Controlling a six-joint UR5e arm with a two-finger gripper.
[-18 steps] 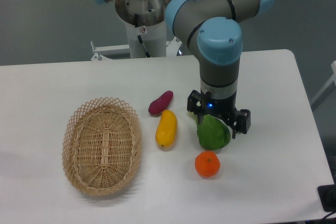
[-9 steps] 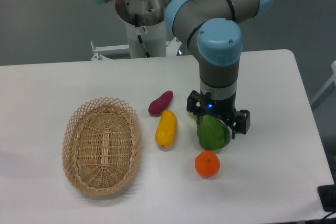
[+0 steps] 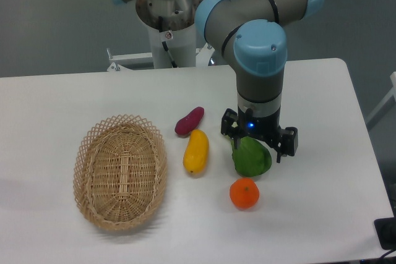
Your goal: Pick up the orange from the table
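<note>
While the jaws stand apart with nothing between them, hovering over the green vegetable (image 3: 251, 156) at centre right, the gripper (image 3: 260, 143) should shift toward the lower frame and straddle the orange (image 3: 244, 193) before descending. It sits on the bench (image 3: 322, 171) just below the vegetable. No writing is legible.

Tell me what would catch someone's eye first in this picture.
The big grey and blue robot arm dominates, its gripper hanging over a green vegetable right of centre. Just in front lies the bright orange, among other produce on the white table. A woven basket sits empty at the left.
</note>
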